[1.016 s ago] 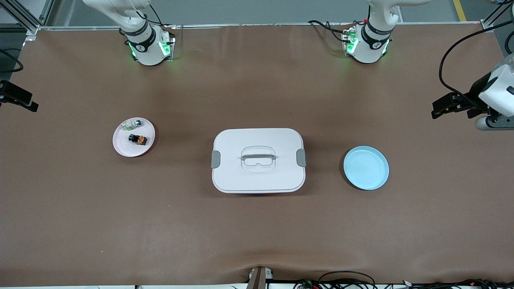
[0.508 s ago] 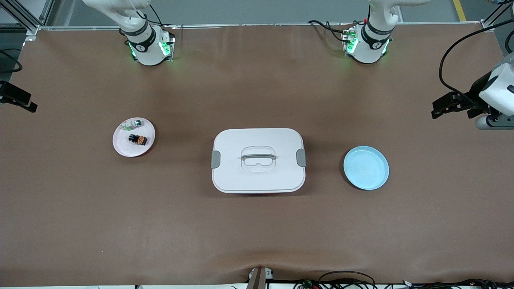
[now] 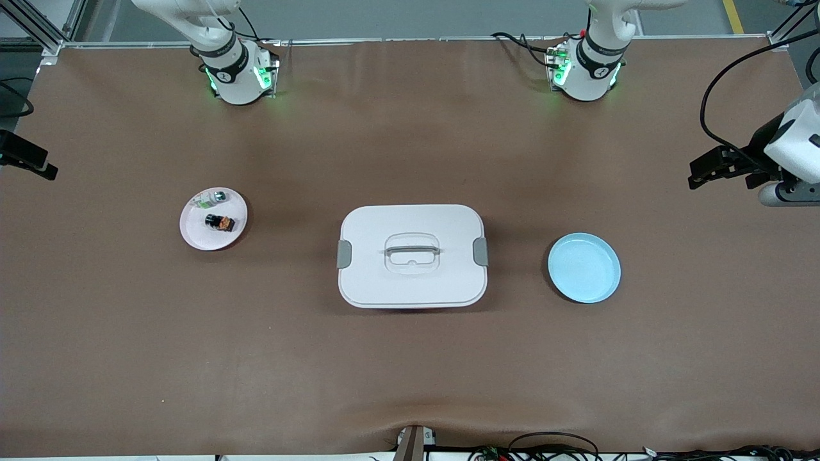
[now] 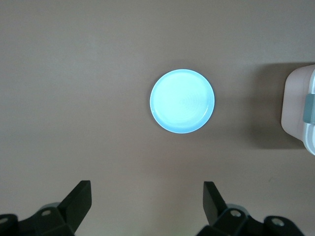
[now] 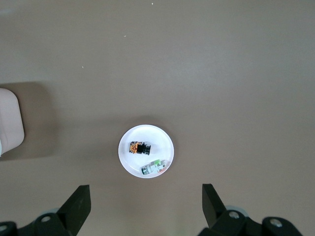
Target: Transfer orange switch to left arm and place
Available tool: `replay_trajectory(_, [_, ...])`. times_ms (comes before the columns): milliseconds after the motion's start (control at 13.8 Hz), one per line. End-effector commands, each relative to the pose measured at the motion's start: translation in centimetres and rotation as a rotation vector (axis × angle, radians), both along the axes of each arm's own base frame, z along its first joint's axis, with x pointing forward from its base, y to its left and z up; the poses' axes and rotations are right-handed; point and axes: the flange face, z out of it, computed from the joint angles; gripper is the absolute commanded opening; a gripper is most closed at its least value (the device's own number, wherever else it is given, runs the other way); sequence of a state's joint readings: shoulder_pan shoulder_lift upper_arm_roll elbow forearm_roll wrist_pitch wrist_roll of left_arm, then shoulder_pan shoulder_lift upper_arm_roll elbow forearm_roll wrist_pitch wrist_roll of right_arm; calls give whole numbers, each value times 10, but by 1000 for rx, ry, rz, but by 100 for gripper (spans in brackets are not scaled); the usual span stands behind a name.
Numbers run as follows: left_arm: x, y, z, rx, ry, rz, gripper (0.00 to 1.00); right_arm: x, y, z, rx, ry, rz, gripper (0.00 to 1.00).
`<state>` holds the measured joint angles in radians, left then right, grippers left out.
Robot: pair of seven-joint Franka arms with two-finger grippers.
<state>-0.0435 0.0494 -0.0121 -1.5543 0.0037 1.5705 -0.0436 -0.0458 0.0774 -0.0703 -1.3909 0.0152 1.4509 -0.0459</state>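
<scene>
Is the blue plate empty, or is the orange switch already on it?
Empty. The blue plate shows bare in the front and left wrist views; the orange switch lies on the pink plate, beside a silver-and-green part.

Both arms run out of frame, and small parts stay unreadable

In the front view the right gripper (image 3: 25,163) shows only as a black piece at the frame's edge, and the left gripper (image 3: 721,168) hangs from a wrist cut by the edge; both arms leave the top above their bases. Each wrist view shows only a corner of the box (image 4: 300,110) (image 5: 10,120). The orange switch (image 3: 220,223) and the silver-and-green part (image 3: 211,198) are too small for detail.
</scene>
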Motion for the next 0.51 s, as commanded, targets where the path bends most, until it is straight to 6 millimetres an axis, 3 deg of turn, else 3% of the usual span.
replay_trajectory(0, [0,2,5,0,4,3,100,7,3,-11,7,14,0,100])
replay_trajectory(435, [0,3,5,-5,5,5,100,42,15,-64,-9,49,31,100])
